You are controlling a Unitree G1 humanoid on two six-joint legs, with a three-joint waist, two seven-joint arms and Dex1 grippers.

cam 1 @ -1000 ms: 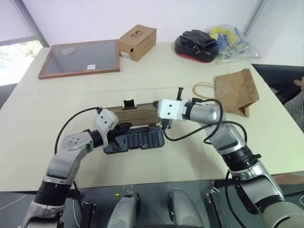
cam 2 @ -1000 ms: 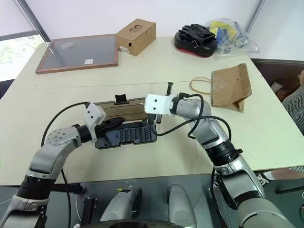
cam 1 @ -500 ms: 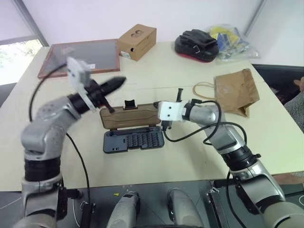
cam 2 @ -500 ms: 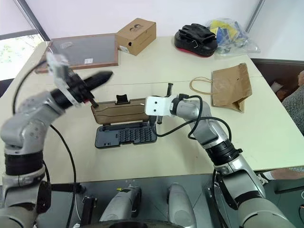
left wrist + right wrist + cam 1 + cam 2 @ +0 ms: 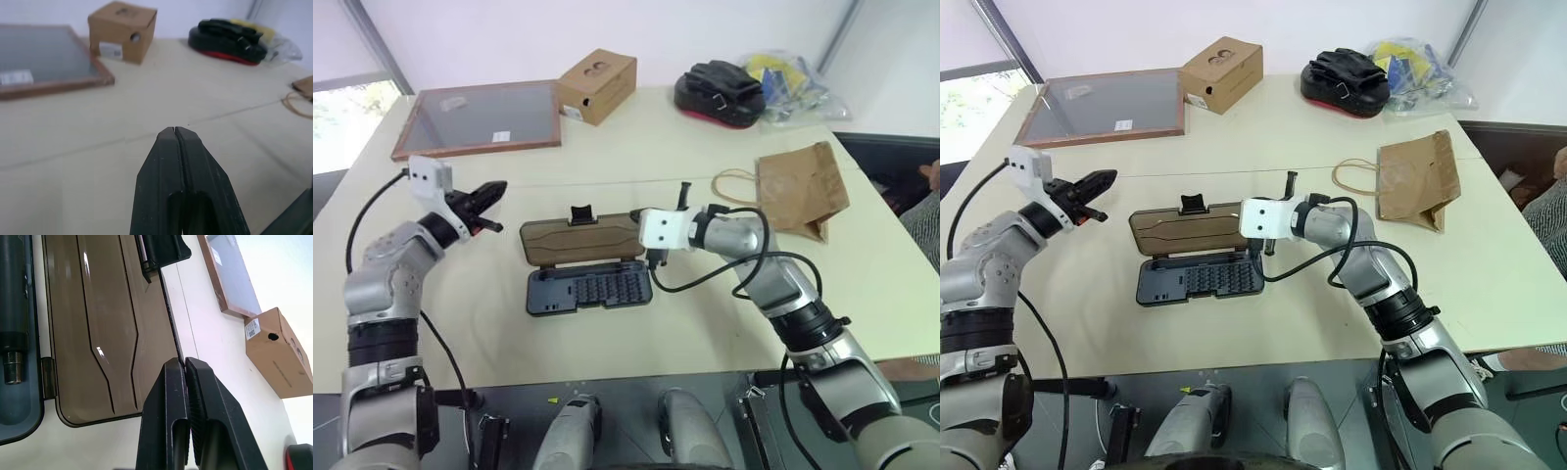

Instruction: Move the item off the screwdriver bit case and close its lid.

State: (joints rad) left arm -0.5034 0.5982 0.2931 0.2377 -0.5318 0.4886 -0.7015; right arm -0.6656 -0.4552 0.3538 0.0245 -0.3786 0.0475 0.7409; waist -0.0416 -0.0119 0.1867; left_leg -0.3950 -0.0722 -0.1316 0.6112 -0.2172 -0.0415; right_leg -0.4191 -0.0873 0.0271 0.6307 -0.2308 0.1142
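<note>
The head views take in the whole counter [image 5: 607, 157]. The right wrist view adds the lid's [image 5: 102, 328] glossy smoky-brown surface with its moulded lines, the black latch [image 5: 164, 248] on its long edge and a dark cylindrical tool [image 5: 12, 308] lying in the base. The left wrist view looks level across bare counter toward the far things.

There is one screwdriver bit case [image 5: 587, 289], one paper bag [image 5: 800, 191], one cardboard box [image 5: 596, 86] with one hole, one wood-framed glass panel [image 5: 480, 117], one black pouch [image 5: 720, 93] with a red edge and one clear bag of coloured things [image 5: 793, 83].

The case lies open near the middle of the counter, its dark grey base with rows of bits toward the robot and the lid laid flat behind it. The creased brown bag lies flat well apart to the right, off the case, its loop handle pointing toward the case.

The left gripper [image 5: 174, 130] is raised over the counter left of the case, its fingers [image 5: 193, 161] pressed together on nothing. The right gripper [image 5: 184, 363] is at the lid's right end, its fingers [image 5: 164, 401] likewise closed and holding nothing.
</note>
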